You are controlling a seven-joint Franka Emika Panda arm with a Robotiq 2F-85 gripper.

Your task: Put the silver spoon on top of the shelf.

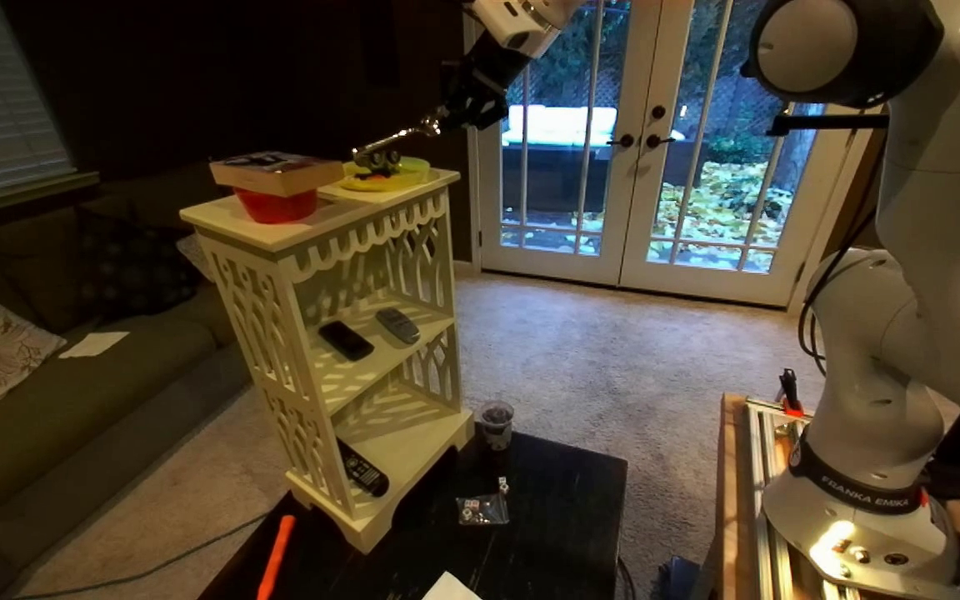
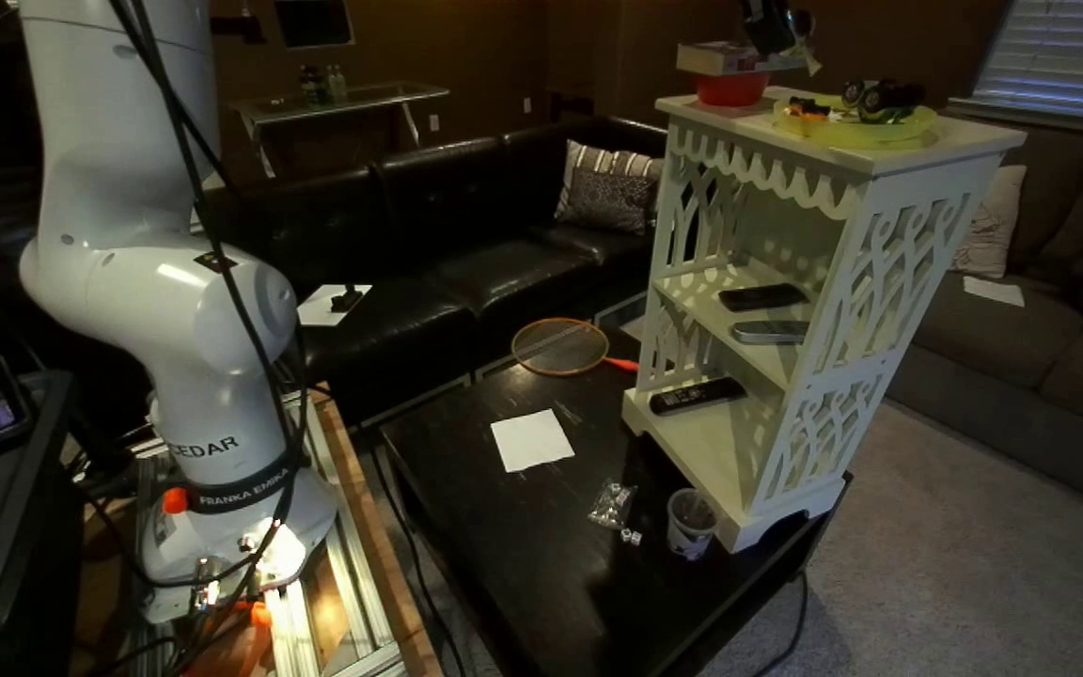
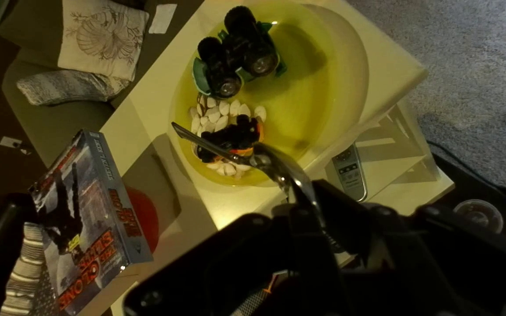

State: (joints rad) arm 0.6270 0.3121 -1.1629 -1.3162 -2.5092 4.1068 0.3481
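Gripper [image 1: 452, 117] clamped on spoon [image 3: 275, 165]; long axis slants inward past front edge of shelf [image 3: 395, 71], free end over bowl [image 3: 308, 109]. Sidestep probably needed before lowering.

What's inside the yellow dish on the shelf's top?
A green toy monster truck, a smaller orange-and-black toy and pale, pistachio-like pieces. In the wrist view the silver spoon hides part of the smaller toy; anything beneath these things in the yellow dish is covered.

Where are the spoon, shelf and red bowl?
Spoon [image 3: 275, 164], in the wrist view: shiny curved part.
Shelf [image 1: 347, 379], in an exterior view: middle board.
Red bowl [image 1: 276, 208], in an exterior view: outer side.
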